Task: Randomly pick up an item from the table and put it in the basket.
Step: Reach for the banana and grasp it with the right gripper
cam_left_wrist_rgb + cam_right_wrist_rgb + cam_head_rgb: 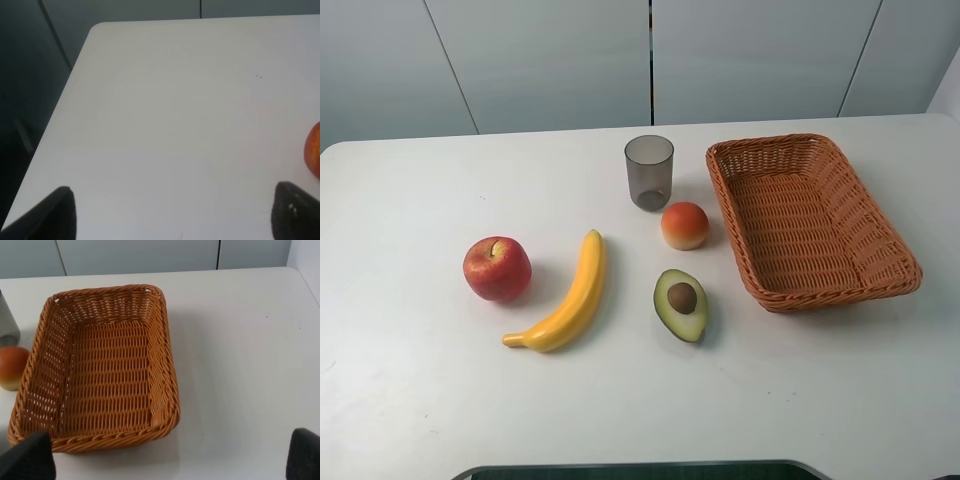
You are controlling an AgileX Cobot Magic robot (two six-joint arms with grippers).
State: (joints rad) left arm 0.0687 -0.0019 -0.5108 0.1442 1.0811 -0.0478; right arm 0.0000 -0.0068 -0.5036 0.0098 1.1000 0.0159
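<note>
Exterior high view: bright, even, diffuse overhead light; desk (410,400) near white, no hard glare. Soft, short shadows to the right and lower side of apple (497,268), banana (568,297), avocado (681,304), basket (840,290). Faint sheen along banana. Sharp throughout.
Left wrist view: dimmer, greyish; left of frame dark beyond desk edge; fingertips (52,217) of left pincer (174,214) blurred in lower corners.
Right wrist view: bright, crisp on basket weave; right pincer (166,456) dark, out of focus at lower corners.
</note>
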